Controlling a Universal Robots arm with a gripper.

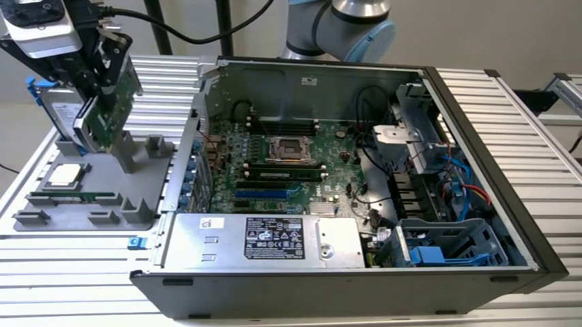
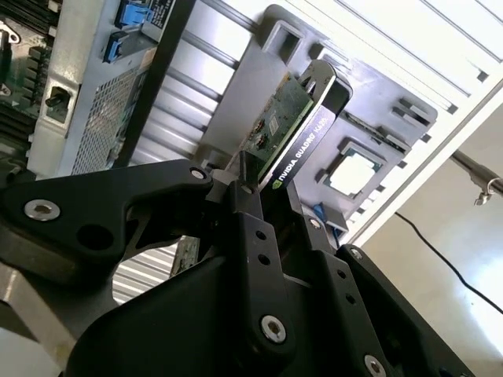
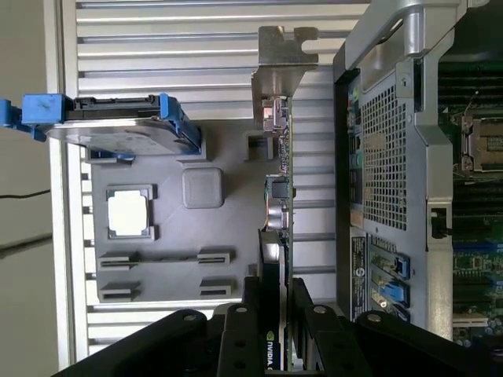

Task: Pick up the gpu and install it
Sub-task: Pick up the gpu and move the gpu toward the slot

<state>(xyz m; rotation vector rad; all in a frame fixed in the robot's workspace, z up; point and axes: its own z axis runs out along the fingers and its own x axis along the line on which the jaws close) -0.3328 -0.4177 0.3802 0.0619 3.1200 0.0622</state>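
Site read as a robotics lab: slatted aluminium desk, opened computer case, grey parts fixture, robot arm mounted behind.

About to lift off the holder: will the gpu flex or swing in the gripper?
Probably stiff: the gpu is a flat board backed by a black shroud. It may pivot slightly, since the gripper pinches it near one end, with the bracket at the far end. Likely fragile: bare components show on its green face.
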